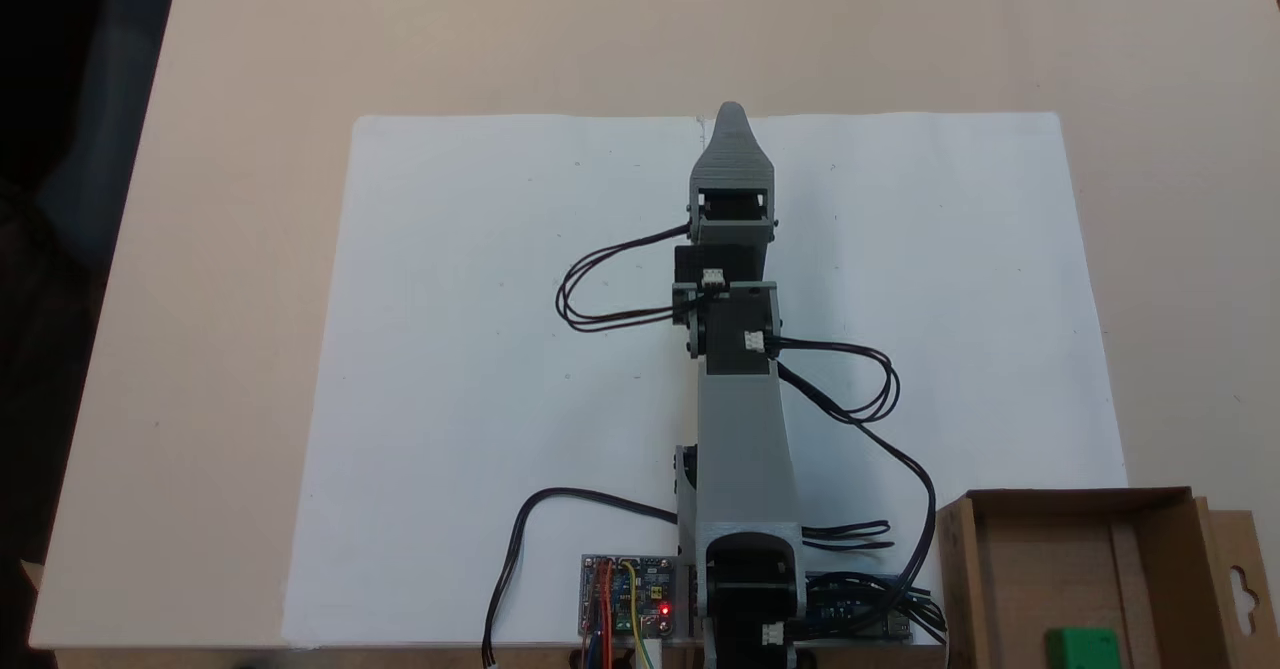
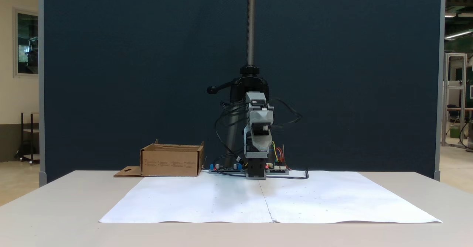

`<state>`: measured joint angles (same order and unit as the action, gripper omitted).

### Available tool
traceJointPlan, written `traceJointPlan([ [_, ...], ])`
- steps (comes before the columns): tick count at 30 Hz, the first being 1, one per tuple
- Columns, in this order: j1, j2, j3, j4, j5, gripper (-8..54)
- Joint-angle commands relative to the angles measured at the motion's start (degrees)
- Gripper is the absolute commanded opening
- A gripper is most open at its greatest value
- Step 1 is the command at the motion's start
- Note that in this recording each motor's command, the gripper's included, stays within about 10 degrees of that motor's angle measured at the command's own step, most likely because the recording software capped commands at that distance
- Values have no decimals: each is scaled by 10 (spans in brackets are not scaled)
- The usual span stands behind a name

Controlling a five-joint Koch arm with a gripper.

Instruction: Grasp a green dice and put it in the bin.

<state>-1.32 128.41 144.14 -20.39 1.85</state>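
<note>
1. From above, the arm (image 1: pixel 737 389) stretches up the picture over the white paper (image 1: pixel 480 349). The gripper (image 1: pixel 731 121) shows one pointed tip, so I cannot tell whether it is clenched or released. The dice (image 1: pixel 1081 646) lies inside the bin (image 1: pixel 1040 549) at lower right, well apart from the gripper.
2. From the front, the bin (image 2: pixel 172 161) stands left of the arm's base (image 2: pixel 256 171), its flap (image 2: pixel 127 172) flat on the table (image 2: pixel 55 210). The gripper (image 2: pixel 260 121) faces the camera, raised; its jaws are unreadable.
</note>
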Motion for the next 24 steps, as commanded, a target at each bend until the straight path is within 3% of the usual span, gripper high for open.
traceJointPlan([
  [1,-8,52,19,-96,-7,443],
  [24,19,67,337,-508,-67,439],
])
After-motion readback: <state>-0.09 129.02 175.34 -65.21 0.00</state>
